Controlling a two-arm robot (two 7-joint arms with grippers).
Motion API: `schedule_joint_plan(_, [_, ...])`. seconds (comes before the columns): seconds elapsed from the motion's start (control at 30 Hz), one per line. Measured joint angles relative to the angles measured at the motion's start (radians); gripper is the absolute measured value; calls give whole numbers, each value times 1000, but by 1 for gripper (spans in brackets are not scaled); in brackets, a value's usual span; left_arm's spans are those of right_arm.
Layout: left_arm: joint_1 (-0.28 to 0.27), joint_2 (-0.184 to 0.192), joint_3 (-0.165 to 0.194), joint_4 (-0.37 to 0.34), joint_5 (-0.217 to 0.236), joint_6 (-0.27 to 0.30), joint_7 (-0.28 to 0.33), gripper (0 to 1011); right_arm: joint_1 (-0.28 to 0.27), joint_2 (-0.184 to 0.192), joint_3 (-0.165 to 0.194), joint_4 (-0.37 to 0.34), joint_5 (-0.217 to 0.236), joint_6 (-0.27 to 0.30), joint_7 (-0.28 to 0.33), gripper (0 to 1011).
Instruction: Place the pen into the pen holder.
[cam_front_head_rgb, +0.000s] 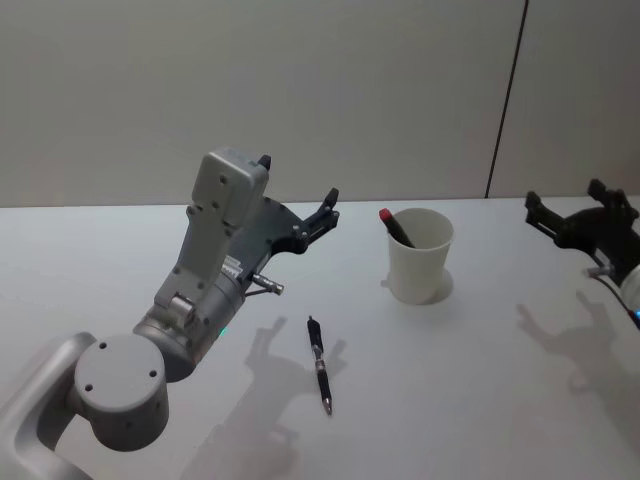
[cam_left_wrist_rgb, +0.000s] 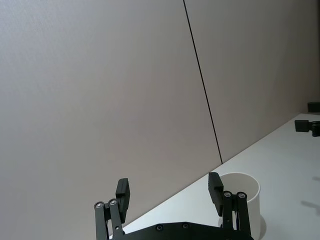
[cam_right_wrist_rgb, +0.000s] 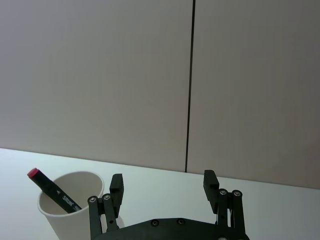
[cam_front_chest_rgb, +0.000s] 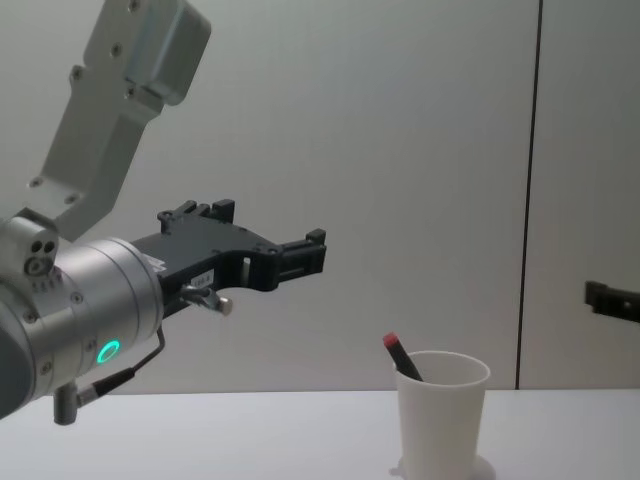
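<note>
Left gripper (cam_front_head_rgb: 296, 182) hangs raised above the bare white table (cam_front_head_rgb: 500, 400) in the head view, its fingers spread and holding nothing, to the left of the plain white tapered paper cup (cam_front_head_rgb: 420, 265) that serves as pen holder. A slim black pen with a red tip (cam_front_head_rgb: 397, 227) stands inside that cup, leaning on the rim with the red end up. A second, black click pen with a silvery point (cam_front_head_rgb: 318, 365) lies flat on the table nearer the robot, well apart from the cup. The right gripper (cam_front_head_rgb: 565, 193) is in motion at the far right edge. In the left wrist view the left gripper (cam_left_wrist_rgb: 169, 185) shows two separated fingers with only the pale wall between them, and the cup (cam_left_wrist_rgb: 242, 187) sits beyond. In the right wrist view the right gripper (cam_right_wrist_rgb: 163, 180) is likewise spread and empty, and the pen (cam_right_wrist_rgb: 55, 189) slants out of the cup (cam_right_wrist_rgb: 55, 215). The chest view has the left gripper (cam_front_chest_rgb: 262, 232) high above the table, with the pen (cam_front_chest_rgb: 400, 358) poking over the cup (cam_front_chest_rgb: 440, 420) rim. Either pen looks light, stiff and smooth, so it would probably roll or slip if pinched near an end; mid-barrel seems the safer hold. The cup looks light enough to tip if knocked.
</note>
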Motion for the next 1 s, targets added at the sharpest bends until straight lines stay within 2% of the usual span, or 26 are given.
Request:
schedule_joint_plan(0.5, [0, 0, 0, 0, 0, 0, 0, 999, -86, 54, 40, -86, -20, 64, 6, 1001])
schedule_joint_plan(1.0, [0, 0, 0, 0, 0, 0, 0, 1000, -121, 79, 58, -117, -24, 90, 14, 1002])
